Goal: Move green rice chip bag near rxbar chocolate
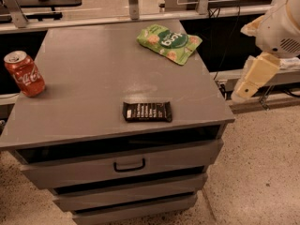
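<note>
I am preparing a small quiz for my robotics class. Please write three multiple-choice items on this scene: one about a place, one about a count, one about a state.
1. Where does the green rice chip bag lie on the cabinet top?
A. at the far right corner
B. at the near left corner
C. at the middle of the front edge

2. How many things are on the cabinet top?
A. two
B. three
C. five

3. How is the soda can placed?
A. upright
B. on its side
C. upside down

Key:
1 A: the bag lies at the far right corner, well apart from the rxbar chocolate near the front edge.
2 B: only the bag, the bar and the can are there.
3 A: its top faces up.

The pincer hangs beyond the cabinet's right side, touching nothing.
</note>
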Available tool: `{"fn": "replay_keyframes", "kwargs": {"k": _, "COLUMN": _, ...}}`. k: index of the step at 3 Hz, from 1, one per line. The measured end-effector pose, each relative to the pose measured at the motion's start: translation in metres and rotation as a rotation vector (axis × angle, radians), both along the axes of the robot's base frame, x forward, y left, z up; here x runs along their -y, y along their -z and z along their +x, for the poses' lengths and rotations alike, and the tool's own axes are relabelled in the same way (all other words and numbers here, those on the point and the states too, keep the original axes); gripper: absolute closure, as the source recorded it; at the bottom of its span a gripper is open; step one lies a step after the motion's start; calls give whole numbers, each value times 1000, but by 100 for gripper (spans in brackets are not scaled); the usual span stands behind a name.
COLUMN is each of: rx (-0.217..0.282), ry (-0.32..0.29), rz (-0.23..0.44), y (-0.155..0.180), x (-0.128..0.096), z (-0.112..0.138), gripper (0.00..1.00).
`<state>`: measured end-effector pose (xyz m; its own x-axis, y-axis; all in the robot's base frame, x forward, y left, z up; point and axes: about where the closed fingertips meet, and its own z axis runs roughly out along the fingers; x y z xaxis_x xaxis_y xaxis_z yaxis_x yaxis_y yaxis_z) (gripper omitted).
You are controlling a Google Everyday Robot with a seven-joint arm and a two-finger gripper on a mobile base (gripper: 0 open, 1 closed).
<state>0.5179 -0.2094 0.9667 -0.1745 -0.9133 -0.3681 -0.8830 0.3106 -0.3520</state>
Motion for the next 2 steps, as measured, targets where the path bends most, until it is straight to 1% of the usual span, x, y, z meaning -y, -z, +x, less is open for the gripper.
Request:
{"fn": "replay_keyframes", "kwargs": {"k": 1, "rx": 82, "ry": -17, "rz": 132, "y": 13, "x": -15, "z": 60, "gripper": 0}}
{"fn": "replay_keyframes", "kwargs": {"k": 2, "rx": 141, "ry": -38, "rz": 247, "y": 30, "x": -34, "z": 119, "gripper": 0}}
